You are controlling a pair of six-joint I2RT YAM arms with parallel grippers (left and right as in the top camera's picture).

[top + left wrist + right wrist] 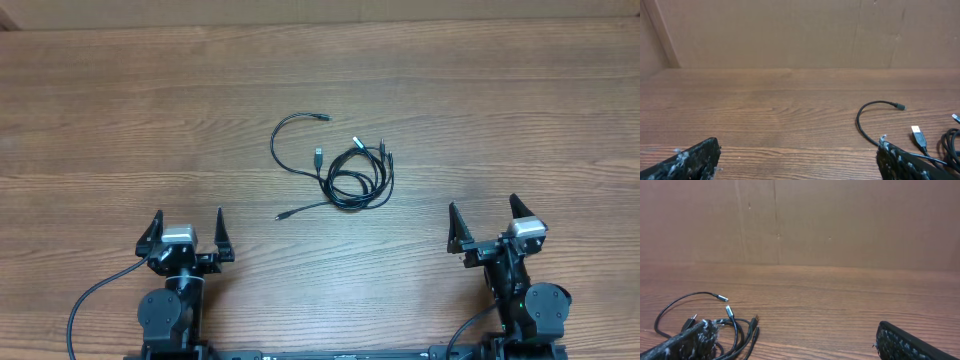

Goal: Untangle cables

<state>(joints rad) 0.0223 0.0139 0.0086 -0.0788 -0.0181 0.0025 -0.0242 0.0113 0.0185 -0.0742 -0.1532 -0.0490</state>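
Closest to the lens in each wrist view we see black finger pads, flecked with white. The left gripper [799, 142] has its fingers [692, 159] spread wide with bare table [120, 120] between them. The right gripper [795, 326] is also spread wide and holds nothing. From overhead we note both sit low at the near edge of the table, left and right, pointing toward the far side.

The cables [357, 176] lie near the table's middle, well apart from both grippers and roughly between their lines of reach. Most of the cords form one loose overlapping coil. From it, one cord [278, 133] arcs out to the far left and ends in a small plug [325, 118]. A silver-tipped plug [317, 155] lies just beside the coil's left edge. A thin tail [300, 210] trails toward the near left. Several short plug ends fan out at the coil's far right; we cannot sort which cord each belongs to.

A plain brown board [790, 30] backs the table's far edge.
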